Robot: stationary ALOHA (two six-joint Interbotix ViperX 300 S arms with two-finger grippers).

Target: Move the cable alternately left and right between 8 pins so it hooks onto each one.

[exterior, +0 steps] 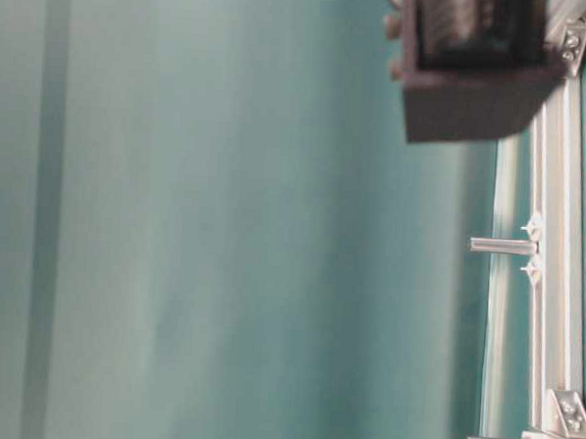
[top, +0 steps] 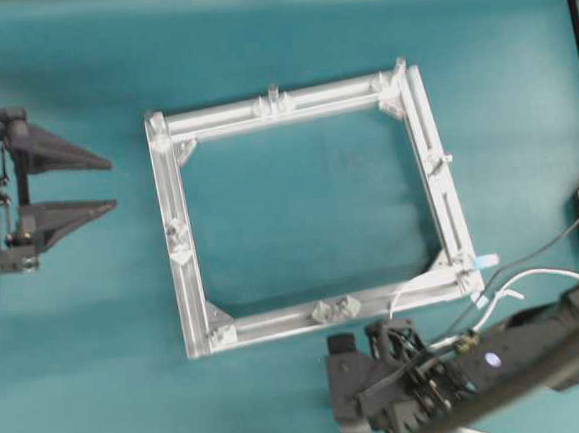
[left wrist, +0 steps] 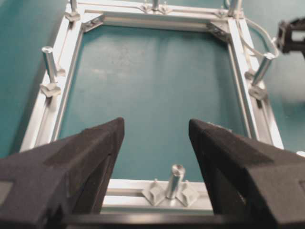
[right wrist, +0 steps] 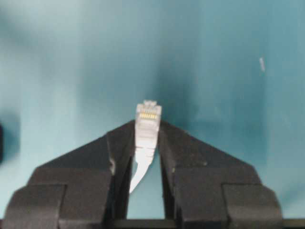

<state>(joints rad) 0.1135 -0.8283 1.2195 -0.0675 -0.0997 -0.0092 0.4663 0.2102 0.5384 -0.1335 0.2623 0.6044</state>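
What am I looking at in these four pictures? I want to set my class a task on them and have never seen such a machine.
Two robot arms work at a teal table.

The top view shows a square metal frame studded with small pins, the left claw and the right claw. The side view, turned sideways, shows pins standing up from the frame and little else.

The other two pictures come from cameras on the wrists. The left claw is open and empty, facing the frame. The right claw pinches the plug of a thin white cable, which trails past the frame's corner.
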